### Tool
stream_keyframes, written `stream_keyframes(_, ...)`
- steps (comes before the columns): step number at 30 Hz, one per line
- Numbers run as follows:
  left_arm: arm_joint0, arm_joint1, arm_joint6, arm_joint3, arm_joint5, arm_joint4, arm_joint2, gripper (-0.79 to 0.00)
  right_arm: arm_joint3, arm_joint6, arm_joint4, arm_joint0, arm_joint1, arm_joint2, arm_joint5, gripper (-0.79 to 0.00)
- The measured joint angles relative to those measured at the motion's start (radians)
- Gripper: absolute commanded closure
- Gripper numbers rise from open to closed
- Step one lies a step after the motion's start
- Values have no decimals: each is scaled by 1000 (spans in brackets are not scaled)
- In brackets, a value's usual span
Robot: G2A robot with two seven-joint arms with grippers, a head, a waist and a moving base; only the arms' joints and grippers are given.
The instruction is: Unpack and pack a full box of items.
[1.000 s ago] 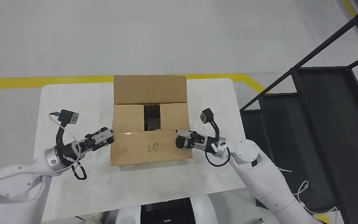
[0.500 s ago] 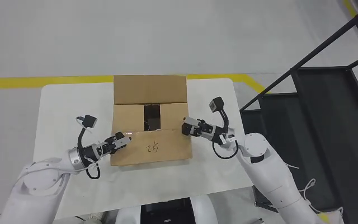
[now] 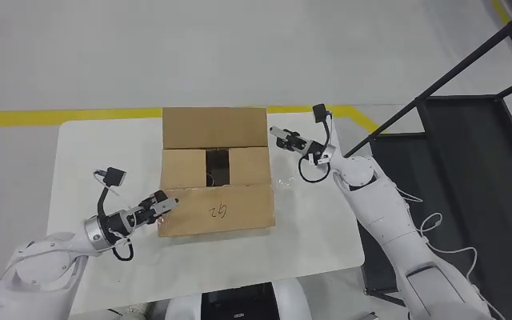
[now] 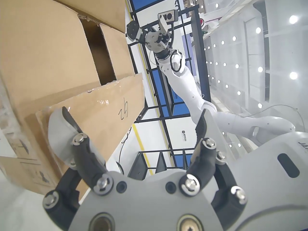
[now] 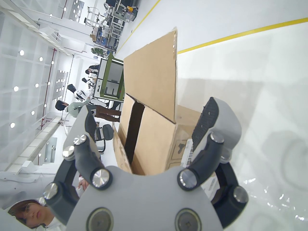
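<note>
Now the left end effector (image 3: 162, 203) is hovering with its fingers spread at the left corner of the near flap (image 3: 216, 210), one fingertip (image 4: 59, 128) sitting just beside that flap's edge, much where it was hanging half a second ago. The right end effector (image 3: 280, 134) is no longer working at the near flap's right end, where it was a second ago. It is now on the move farther from the robot, fingers likewise spread and gripping nothing, just beside the right edge of the far flap (image 3: 214, 126). That is suggesting the near flap is finished with and the far one is coming next, so the closing stage is probably still running. The box (image 3: 184, 168) is sitting on the desk (image 3: 112, 152), toward its far edge, mouth facing up and long axis running left to right across the robot. Its two inner flaps (image 3: 250, 166) are still lying down, leaving a dark gap (image 3: 216, 166) between them.
</note>
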Motion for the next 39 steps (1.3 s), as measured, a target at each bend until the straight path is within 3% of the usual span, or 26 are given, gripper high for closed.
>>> stream_keyframes(6, 14, 3, -4, -10, 10, 0, -8, -785, 159, -52, 10, 140, -48, -96, -56, -785)
stream_keyframes(13, 9, 4, 0, -3, 18, -9, -2, -785, 291, -22, 93, 236, -94, -158, -140, -785)
stream_keyframes(18, 1, 4, 5, 1, 15, -17, 5, -785, 325, 95, 201, 253, -103, -155, -218, -785)
stream_keyframes(22, -1, 4, 17, 10, 15, -27, 7, -785, 309, 241, 243, 247, -91, -138, -304, -785)
stream_keyframes(26, 3, 4, 21, 12, 13, -26, 11, -785, 256, 351, 282, 224, -72, -105, -323, -785)
stream_keyframes(30, 8, 4, 23, 1, 12, -22, 17, -785, 155, 446, 297, 186, -48, -69, -288, -785)
stream_keyframes(34, 11, 5, 25, -7, 11, -19, 23, -785, 5, 528, 269, 114, -21, -40, -175, -785)
stream_keyframes(39, 12, 5, 23, -11, 9, -11, 33, -785, -161, 500, 199, 4, 2, -18, 5, -785)
